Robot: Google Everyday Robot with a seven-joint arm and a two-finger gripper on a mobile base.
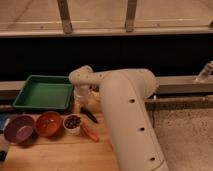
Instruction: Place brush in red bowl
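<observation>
Camera view: the gripper [81, 101] hangs below the white arm [125, 110], just right of the green tray [44, 93] — whether its jaws are released or clenched, I cannot tell. The brush [89, 115] lies on the wooden table [60, 155] just below and right of the jaws. The red bowl [48, 123] sits lower left of them, between a purple bowl [19, 128] and a white cup [73, 123]. An orange stick [90, 133] lies below the brush.

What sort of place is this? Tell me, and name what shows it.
Probably a lab or test workbench: a wooden table carries a green tray, a red bowl and a purple bowl. The robot's tool is at the end of a dark brush, though whether it has closed I cannot tell.
</observation>
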